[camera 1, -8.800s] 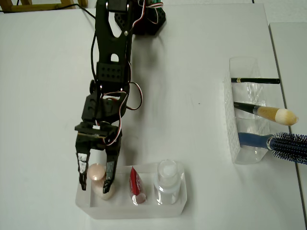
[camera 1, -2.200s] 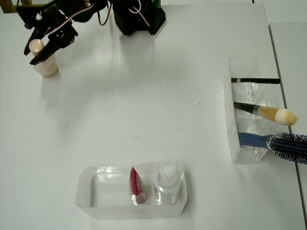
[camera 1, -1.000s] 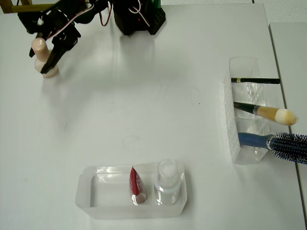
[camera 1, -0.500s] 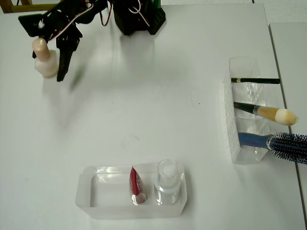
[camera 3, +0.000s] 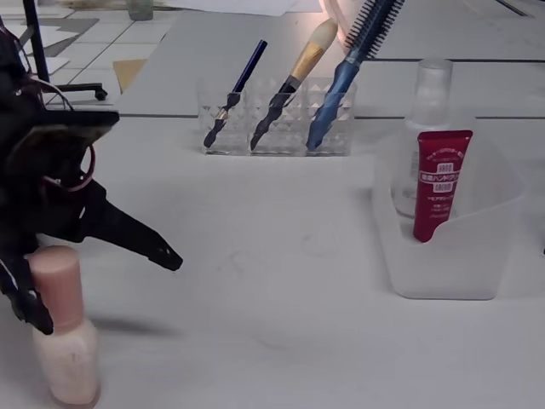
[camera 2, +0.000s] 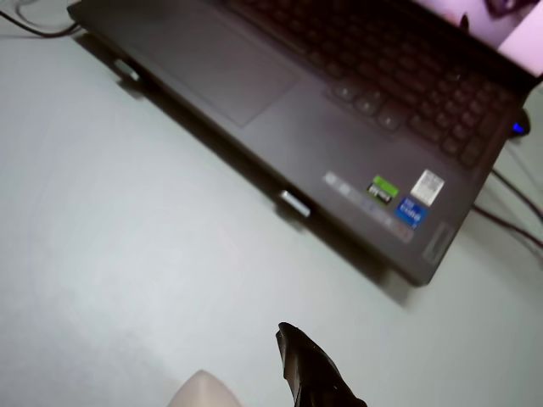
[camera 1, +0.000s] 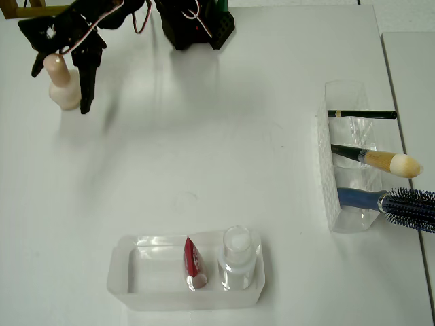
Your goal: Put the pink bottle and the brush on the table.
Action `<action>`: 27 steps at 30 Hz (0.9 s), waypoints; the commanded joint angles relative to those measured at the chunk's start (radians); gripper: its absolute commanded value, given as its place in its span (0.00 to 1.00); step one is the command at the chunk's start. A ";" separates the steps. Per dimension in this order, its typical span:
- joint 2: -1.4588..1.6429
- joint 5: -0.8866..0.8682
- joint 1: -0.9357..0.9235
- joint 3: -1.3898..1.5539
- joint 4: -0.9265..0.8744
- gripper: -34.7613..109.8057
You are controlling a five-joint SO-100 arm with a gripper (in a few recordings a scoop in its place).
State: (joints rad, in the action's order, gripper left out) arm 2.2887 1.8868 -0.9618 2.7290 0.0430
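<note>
The pink bottle [camera 1: 62,88] stands upright on the white table [camera 1: 204,156] at the far left in the overhead view. My gripper [camera 1: 60,92] is open and straddles its cap, one finger on each side. The fixed view shows the bottle [camera 3: 64,341] at the lower left, with the gripper [camera 3: 106,292] spread wide around its cap. In the wrist view one dark fingertip [camera 2: 310,377] and a bit of the pale cap [camera 2: 204,392] show at the bottom edge. The brush [camera 1: 380,160] leans in the clear organizer [camera 1: 338,204] at the right, also seen as the brush [camera 3: 298,72].
The organizer also holds a thin black stick [camera 1: 360,114] and a blue hairbrush [camera 1: 394,202]. A clear tray [camera 1: 136,285] at the front holds a red tube [camera 1: 192,261] and a clear bottle [camera 1: 238,255]. A laptop [camera 2: 339,110] lies beyond the gripper. The arm's base [camera 1: 197,20] stands at the back.
The gripper has opened wider and let go of the pink bottle, which now stands on the table between the fingers. The arm has shifted slightly left.
</note>
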 commanded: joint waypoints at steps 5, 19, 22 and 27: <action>0.064 0.083 -0.008 -0.100 -0.069 0.69; 0.080 0.077 -0.006 -0.319 -0.279 0.68; 0.072 0.077 -0.003 -0.411 -0.388 0.67; 0.071 0.058 0.008 -0.548 -0.565 0.65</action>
State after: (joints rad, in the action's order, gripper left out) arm 2.3255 1.9436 -0.9388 2.2703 -0.4479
